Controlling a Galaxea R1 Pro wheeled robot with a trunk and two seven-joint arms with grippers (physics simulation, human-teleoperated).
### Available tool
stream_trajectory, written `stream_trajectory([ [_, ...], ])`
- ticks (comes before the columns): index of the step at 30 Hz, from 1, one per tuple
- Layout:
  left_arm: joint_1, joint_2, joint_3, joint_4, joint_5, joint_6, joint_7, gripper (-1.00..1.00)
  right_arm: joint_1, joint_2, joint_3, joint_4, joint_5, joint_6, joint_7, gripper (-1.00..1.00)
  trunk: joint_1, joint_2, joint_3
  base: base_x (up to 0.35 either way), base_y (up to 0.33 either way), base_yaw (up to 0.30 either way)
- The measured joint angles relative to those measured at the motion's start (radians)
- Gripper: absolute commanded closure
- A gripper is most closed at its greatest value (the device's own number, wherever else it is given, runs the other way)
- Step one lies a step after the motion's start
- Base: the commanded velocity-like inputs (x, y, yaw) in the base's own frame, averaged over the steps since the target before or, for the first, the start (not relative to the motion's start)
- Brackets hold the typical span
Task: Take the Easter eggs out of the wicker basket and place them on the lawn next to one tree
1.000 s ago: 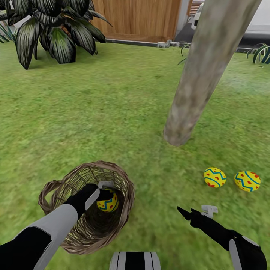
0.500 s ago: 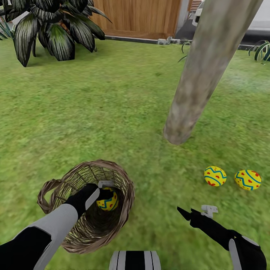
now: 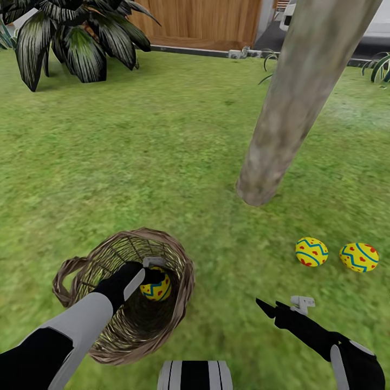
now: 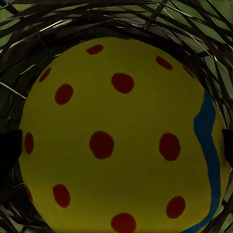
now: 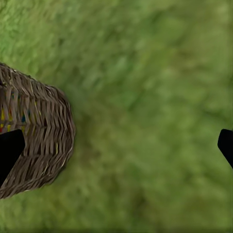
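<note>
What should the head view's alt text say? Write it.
The left gripper reaches into the basket at an egg. Two eggs lie on the lawn near the tree; the right gripper hovers open above the grass.

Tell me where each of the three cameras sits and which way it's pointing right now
Head view: from the head, down over lawn, basket, tree; both arms show.
Left wrist view: inside the basket, facing the egg; dark fingertips at its sides.
Right wrist view: facing grass and basket; fingertips spread wide.
Shared: the basket.
</note>
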Motion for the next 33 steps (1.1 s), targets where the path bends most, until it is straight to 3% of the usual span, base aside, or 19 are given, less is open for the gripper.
stream_trajectory([
  [4, 0.000, 0.000, 0.000, 0.000, 0.001, 0.001, 0.000, -1.00, 0.000, 0.000, 0.000, 0.000, 0.000, 0.000, 0.000, -1.00, 0.000, 0.000, 0.000, 0.000, 0.000, 0.000],
  [5, 0.000, 0.000, 0.000, -0.001, 0.001, 0.001, 0.000, 1.00, 0.000, 0.000, 0.000, 0.000, 0.000, 0.000, 0.000, -1.00, 0.000, 0.000, 0.000, 0.000, 0.000, 0.000],
  [33, 0.000, 0.002, 0.000, -0.001, 0.001, -0.001, -0.004, 1.00, 0.000, -0.001, 0.000, 0.000, 0.000, 0.000, 0.000, -1.00, 0.000, 0.000, 0.000, 0.000, 0.000, 0.000],
])
